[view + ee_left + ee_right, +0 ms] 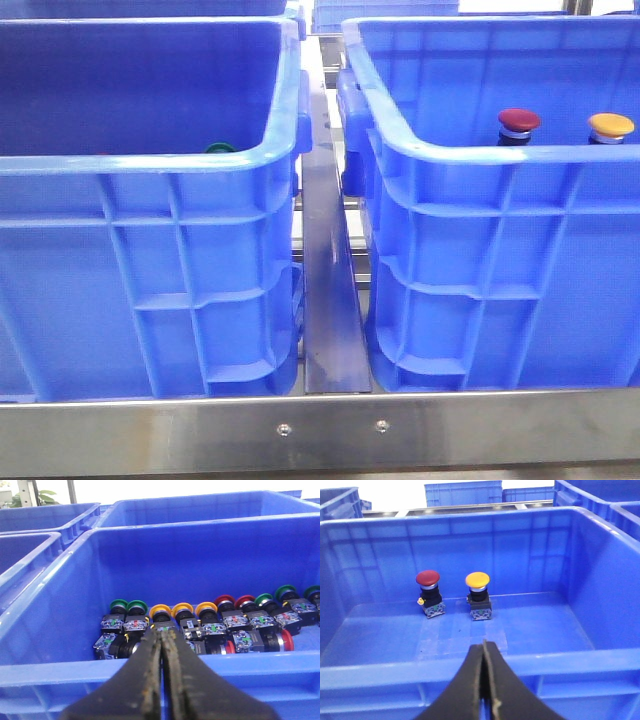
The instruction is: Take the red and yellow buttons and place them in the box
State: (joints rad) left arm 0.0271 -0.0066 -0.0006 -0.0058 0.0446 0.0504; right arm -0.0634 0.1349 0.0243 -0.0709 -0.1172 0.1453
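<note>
Bright blue crates fill the scene, standing side by side on a steel frame [320,425] with a metal divider strip [325,300] running between them. On the right stands the box [500,300], ribbed on its sides and thick at the rim, and inside it the red button [519,123] and the yellow button [610,127] stand upright near the far wall, just beside each other but apart, red to the left of yellow. From the right wrist view both sit on the box floor on their dark bodies, domed caps up, with nothing else around them in the box. The left crate [150,280] holds a stock of push buttons lying on their sides in a row; from the left wrist view green-capped buttons [127,607], yellow-capped ones [182,611] and red-capped ones [235,602] lie packed against each other, and a few more lie in front of that row. Only a sliver of one green cap [220,148] peeks over the rim in the front view. The left gripper [162,635] hangs above the near rim of the left crate, jaws pressed together with nothing between them. The right gripper [484,647] hovers over the near rim of the box, likewise closed and empty, well apart from the two buttons
</note>
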